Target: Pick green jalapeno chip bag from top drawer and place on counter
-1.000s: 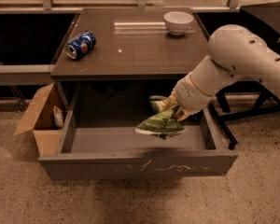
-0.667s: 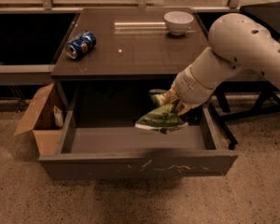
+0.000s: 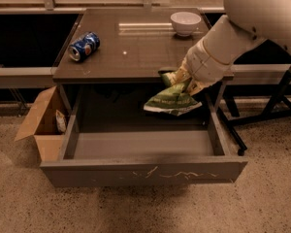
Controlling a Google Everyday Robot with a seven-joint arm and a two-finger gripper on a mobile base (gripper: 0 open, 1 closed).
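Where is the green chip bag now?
In the camera view the green jalapeno chip bag hangs from the gripper, right of centre, above the open top drawer, by the front edge of the counter.

The chip bag [image 3: 172, 101], crinkled green foil with pale print, hangs in the air, clamped around its middle by the gripper [image 3: 183, 80]. It is just below the counter's front edge near the right corner, above the drawer's back right part. The drawer [image 3: 140, 171] stands open, wide and grey with a scratched front panel; the counter [image 3: 131, 47] is flat, dark and glossy.
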